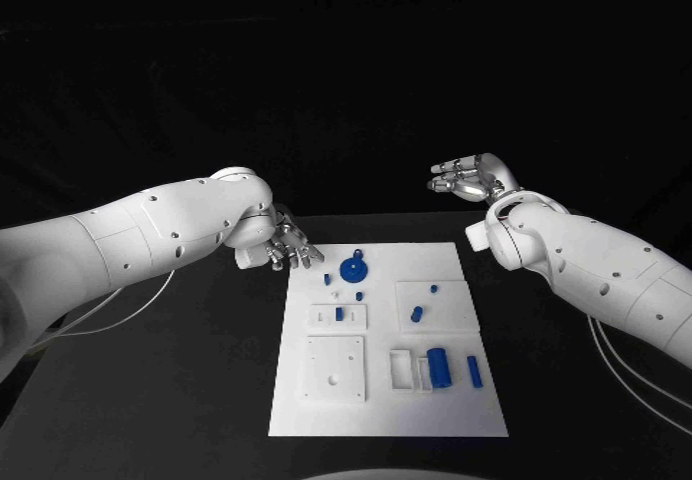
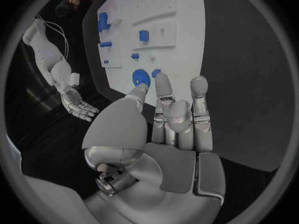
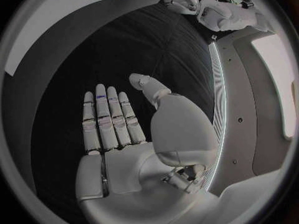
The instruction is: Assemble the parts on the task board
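Note:
The white task board (image 1: 450,408) lies in the middle of the black table. On it are a blue disc with a stem (image 1: 355,270), small blue pegs (image 1: 417,313), a blue cylinder (image 1: 437,367) beside a white holder and a blue bar (image 1: 473,371). My left hand (image 1: 287,246) hovers at the board's far left corner, fingers extended and holding nothing; in the left wrist view its fingertips (image 2: 163,79) point at the blue disc (image 2: 141,77). My right hand (image 1: 472,177) is raised beyond the board's far right corner, flat and open (image 3: 112,124), well away from the parts.
White raised blocks sit on the board: a square plate with a hole (image 1: 335,368) and a small slotted block (image 1: 339,316). Cables hang beside both arms. Bare black table (image 1: 173,400) lies to either side of the board.

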`<move>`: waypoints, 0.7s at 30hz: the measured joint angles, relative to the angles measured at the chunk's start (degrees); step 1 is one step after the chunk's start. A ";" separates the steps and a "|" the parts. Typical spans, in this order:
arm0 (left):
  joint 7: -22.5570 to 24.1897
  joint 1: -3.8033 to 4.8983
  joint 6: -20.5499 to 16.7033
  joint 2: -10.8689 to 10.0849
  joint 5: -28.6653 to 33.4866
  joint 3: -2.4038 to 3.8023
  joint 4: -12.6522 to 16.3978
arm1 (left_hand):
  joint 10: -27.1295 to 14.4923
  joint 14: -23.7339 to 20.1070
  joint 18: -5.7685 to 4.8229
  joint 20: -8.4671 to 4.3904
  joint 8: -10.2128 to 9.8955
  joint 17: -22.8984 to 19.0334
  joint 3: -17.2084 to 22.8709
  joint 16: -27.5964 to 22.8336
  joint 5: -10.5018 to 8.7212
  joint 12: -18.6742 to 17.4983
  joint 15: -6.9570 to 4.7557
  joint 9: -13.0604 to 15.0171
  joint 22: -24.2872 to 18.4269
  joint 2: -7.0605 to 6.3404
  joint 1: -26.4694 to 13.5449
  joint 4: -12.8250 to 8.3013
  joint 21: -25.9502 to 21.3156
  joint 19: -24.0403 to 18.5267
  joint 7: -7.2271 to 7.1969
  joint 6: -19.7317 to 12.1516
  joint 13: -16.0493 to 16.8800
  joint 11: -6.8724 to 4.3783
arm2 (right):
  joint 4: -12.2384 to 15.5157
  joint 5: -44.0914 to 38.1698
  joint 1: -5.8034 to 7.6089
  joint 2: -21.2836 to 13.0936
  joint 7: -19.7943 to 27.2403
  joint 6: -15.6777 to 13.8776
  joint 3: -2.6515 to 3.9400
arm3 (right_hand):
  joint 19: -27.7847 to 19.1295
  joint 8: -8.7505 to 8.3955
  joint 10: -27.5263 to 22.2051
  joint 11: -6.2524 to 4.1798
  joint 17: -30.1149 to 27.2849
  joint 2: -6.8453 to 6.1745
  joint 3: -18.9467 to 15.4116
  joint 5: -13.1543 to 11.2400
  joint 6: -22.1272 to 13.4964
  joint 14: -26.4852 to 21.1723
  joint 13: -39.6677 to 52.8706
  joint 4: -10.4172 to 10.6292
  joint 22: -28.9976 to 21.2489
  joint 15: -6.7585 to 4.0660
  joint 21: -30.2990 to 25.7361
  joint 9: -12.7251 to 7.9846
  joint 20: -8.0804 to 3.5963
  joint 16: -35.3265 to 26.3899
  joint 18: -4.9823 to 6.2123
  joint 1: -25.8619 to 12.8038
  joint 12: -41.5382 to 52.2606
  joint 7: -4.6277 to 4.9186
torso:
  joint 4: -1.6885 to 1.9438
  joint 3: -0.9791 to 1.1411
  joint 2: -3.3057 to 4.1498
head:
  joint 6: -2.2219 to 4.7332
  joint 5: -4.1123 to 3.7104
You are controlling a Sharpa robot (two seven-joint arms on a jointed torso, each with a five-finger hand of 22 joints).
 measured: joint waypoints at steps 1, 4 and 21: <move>0.13 -0.08 0.00 0.36 0.08 -0.03 -0.51 | -0.11 -0.20 0.00 -0.01 0.00 -0.13 0.12 0.00 -0.14 -0.45 0.20 -0.24 0.00 -0.13 -0.13 0.18 -0.15 -0.01 0.20 -0.21 0.37 0.10 | 0.05 0.00 0.00 0.00 0.00 0.00 0.00 | 0.00 0.00 0.00 0.00 0.00 0.00 0.00 0.00 0.00 0.00 0.00 0.00 0.00 0.00 0.00 0.00 0.00 0.00 0.00 0.00 0.00 0.00 | -0.02 0.01 0.02 | -0.01 -0.01; 0.52 -0.53 -0.01 1.43 0.31 -0.13 -2.16 | -0.10 -0.28 0.00 -0.01 0.00 -0.23 0.22 0.00 -0.14 -2.23 0.28 -1.70 0.00 -0.33 0.07 0.63 -0.32 -0.01 0.62 -1.03 2.11 0.31 | 0.19 0.00 0.00 0.01 0.00 0.00 0.00 | 0.00 0.00 0.00 0.00 0.00 0.00 0.00 0.00 0.00 0.00 0.00 0.00 0.00 0.00 0.00 0.00 0.00 0.00 0.00 0.00 0.00 0.00 | -0.12 -0.04 0.14 | -0.01 0.05; 2.13 -1.46 -0.17 3.16 1.31 -0.59 -5.65 | -0.45 -0.91 0.01 0.78 0.23 0.71 -1.09 0.59 -0.13 -9.92 1.48 -15.11 -0.02 -0.93 -0.08 -0.22 -0.32 -0.10 3.25 -8.34 8.30 1.67 | 0.49 -0.01 -0.01 -0.22 0.00 -0.02 0.01 | -0.21 0.00 0.00 0.00 0.01 0.00 -0.16 0.00 0.01 0.00 0.00 -0.16 0.01 0.00 0.00 -0.04 0.21 0.00 0.00 0.00 0.00 -0.01 | -0.36 -0.14 0.48 | 0.11 0.09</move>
